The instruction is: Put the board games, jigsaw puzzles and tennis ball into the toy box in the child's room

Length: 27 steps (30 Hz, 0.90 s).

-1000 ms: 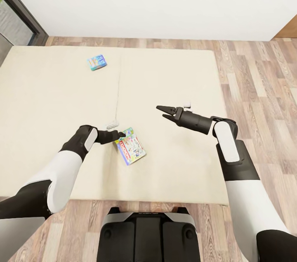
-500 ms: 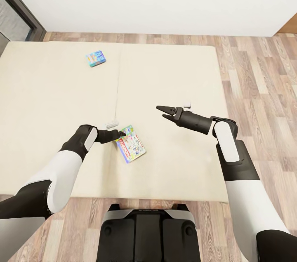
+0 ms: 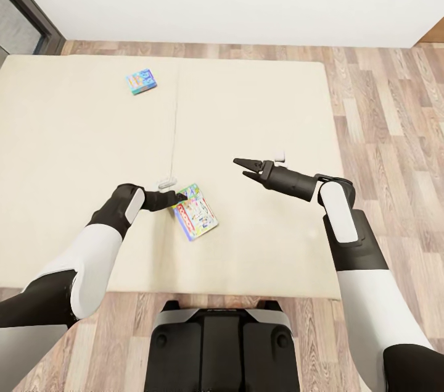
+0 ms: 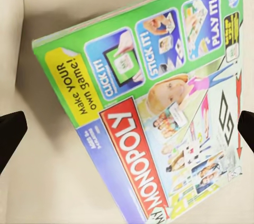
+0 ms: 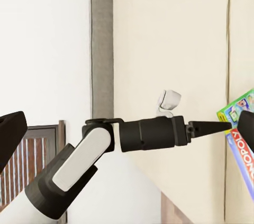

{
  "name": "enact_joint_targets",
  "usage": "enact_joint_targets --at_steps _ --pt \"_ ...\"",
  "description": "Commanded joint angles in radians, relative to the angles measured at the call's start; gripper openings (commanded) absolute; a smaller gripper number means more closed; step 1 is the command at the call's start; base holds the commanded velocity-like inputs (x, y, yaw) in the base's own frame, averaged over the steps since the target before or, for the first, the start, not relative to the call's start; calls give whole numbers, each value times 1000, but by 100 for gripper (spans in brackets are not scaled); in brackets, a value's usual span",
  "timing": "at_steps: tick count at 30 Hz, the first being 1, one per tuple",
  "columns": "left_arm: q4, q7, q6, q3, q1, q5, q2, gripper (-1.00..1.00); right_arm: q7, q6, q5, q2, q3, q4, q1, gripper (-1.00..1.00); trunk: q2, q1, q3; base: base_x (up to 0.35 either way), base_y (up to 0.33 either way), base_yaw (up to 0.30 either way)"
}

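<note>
Reaching with spread left gripper (image 3: 182,197) toward game box (image 3: 195,220) lying at 5 o'clock, long axis 11-to-5; right gripper (image 3: 242,168) spread, empty, farther off.

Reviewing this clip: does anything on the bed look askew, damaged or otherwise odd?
Nothing damaged. The green-edged Monopoly game box lies skewed to the edges of the beige two-part mattress, with the left gripper at its corner, fingers open. The small blue game box lies apart, near the far edge. The right gripper hovers open.
</note>
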Motion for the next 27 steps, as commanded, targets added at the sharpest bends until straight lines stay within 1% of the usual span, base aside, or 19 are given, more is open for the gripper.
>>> enact_joint_targets --at_steps 1,27 --pt "-1 1 8 6 0 5 -1 100 9 2 9 0 0 0 -1 100 -2 1 -3 0 0 0" --pt "-5 -1 0 6 0 5 -1 100 10 2 9 -1 0 0 -1 100 -2 1 -44 0 0 0"
